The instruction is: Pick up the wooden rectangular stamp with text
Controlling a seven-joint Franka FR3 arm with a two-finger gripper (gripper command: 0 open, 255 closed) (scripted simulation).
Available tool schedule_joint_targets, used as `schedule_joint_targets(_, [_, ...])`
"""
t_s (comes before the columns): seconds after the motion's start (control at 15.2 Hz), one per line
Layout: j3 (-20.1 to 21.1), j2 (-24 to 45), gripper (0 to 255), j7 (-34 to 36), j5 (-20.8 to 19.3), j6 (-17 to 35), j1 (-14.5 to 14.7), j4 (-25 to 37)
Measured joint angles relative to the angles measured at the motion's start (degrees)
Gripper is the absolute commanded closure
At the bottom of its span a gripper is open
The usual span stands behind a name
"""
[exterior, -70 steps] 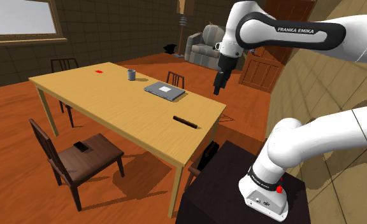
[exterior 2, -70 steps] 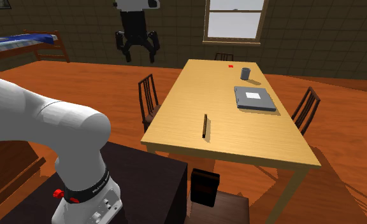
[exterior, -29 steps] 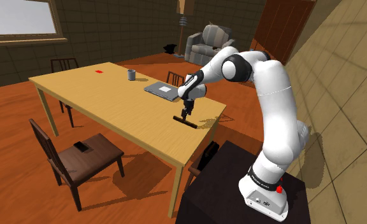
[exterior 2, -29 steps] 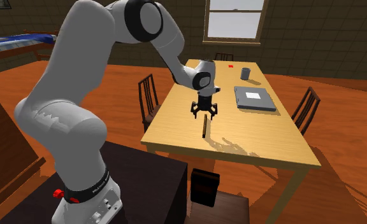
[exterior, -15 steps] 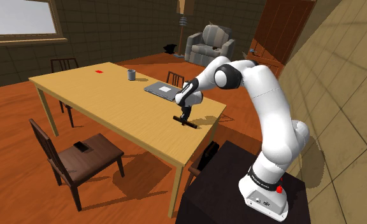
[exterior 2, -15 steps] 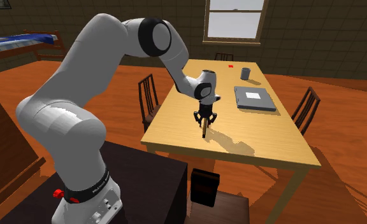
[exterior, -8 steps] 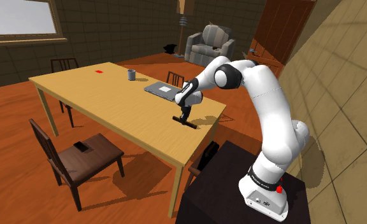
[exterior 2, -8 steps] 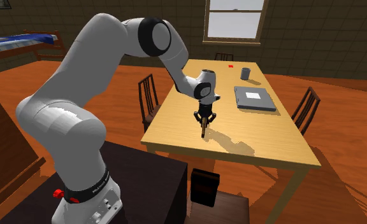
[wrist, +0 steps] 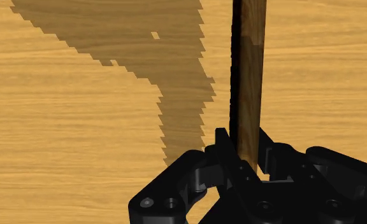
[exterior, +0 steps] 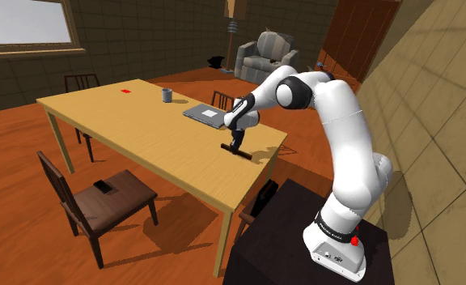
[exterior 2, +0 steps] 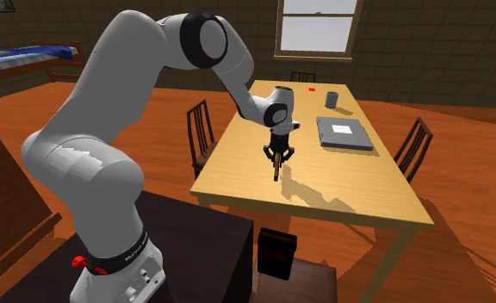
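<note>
I read no text anywhere. The stamp (wrist: 249, 83) showed bare wood grain with no legible lettering. Small marks on the arm's base (exterior: 334, 253) and on the base ring (exterior 2: 121, 254) were too tiny to read.

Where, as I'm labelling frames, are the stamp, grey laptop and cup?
stamp (wrist: 249, 76), wrist view, middle of its wooden side.
grey laptop (exterior 2: 345, 133), second exterior view, middle of its lid.
cup (exterior: 167, 95), shoulder view, its side wall.
</note>
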Motion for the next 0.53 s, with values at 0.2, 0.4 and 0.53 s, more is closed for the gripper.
schedule_joint_targets(0.2, [-0.37,-1.72,255,0.03,-0.33,-1.26,0.15,-0.47])
schedule_joint_targets(0.4, [-0.75,-3.64,255,0.25,-0.71,-2.52,0.49,-1.12])
schedule_joint_targets(0.53, [-0.95,-4.63,255,0.42,-0.93,-3.36,0.69,-1.27])
